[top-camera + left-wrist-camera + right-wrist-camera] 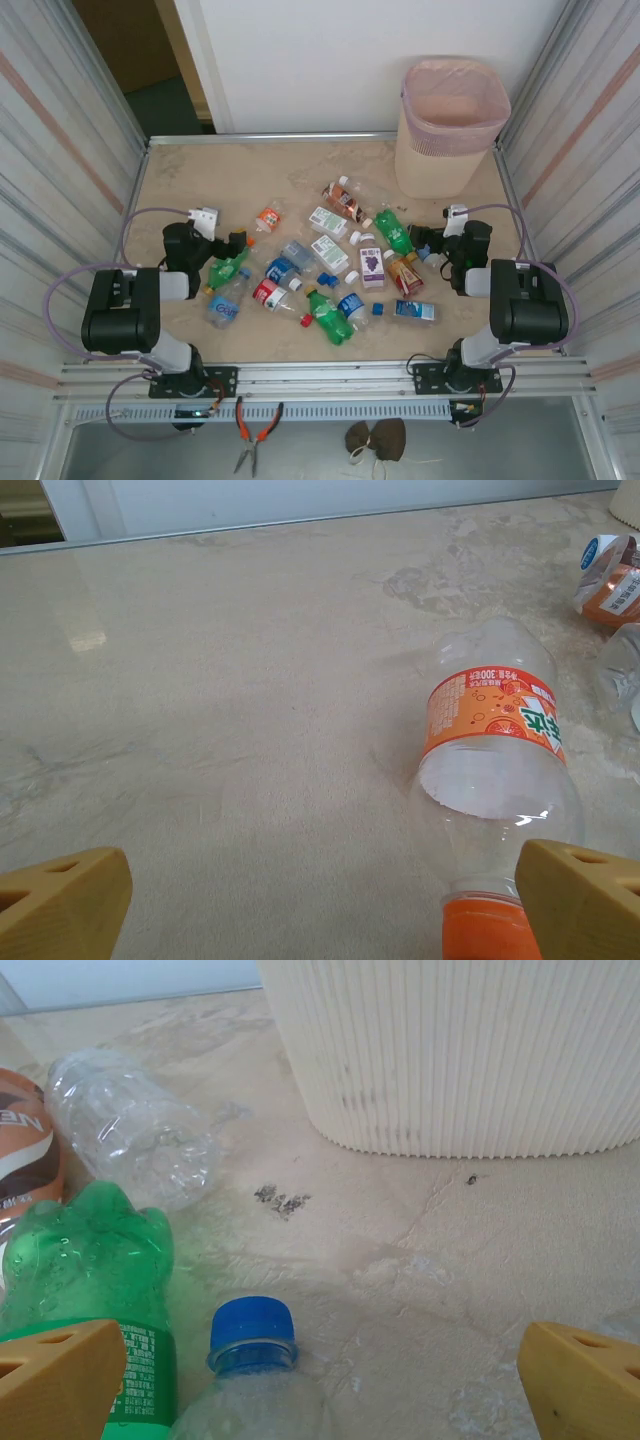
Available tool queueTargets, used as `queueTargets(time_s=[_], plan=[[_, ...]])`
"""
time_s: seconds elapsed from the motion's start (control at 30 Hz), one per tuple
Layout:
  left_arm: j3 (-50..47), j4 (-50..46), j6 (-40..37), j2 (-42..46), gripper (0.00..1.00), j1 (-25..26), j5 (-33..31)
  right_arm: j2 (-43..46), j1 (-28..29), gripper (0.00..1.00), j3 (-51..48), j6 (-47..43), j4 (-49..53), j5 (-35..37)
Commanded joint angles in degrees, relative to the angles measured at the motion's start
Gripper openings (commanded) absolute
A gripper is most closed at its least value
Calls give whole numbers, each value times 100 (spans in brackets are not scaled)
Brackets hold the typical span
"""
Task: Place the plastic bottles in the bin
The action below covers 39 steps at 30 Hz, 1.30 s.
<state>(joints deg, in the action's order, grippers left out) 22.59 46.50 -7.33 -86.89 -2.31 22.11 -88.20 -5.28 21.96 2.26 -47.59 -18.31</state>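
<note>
My left gripper (320, 910) is wide open and holds nothing. The bottle with the orange label (495, 770) lies on its side just ahead of it, left of the middle of the tabletop (190, 175). Its orange cap (480, 932) sits right beside one finger (580, 900). I think my first job is to grab this one. To do it well I would slide over a little, so the fat part sits between both fingers. Then I would squeeze softly, because it looks thin and squashy.

The other plastic bottles (340, 270) lie in a heap in the middle. My right gripper (322, 1385) is wide open too, and empty. A green bottle (90, 1260) and a blue-capped bottle (255, 1340) lie just by it. The bin (445, 160) stands in the far right corner, close to this arm.

The far left of the tabletop is bare, so I have room to swing there. The side walls (60, 150) are near both arms.
</note>
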Motion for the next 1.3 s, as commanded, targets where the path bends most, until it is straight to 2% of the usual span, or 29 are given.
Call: queueTargets(time_s=[0.0,1.03,1.27], plan=[[-62,140,-94,58,99,-30,106,30,-26,99,-35,-121,-112,-121],[-69,168,-91,65,99,-43,134,33,-85,99,-58,-48,-165,-141],[-24,-162,89,420,99,-20,-313,272,35,99,-114,-66,-59,218]])
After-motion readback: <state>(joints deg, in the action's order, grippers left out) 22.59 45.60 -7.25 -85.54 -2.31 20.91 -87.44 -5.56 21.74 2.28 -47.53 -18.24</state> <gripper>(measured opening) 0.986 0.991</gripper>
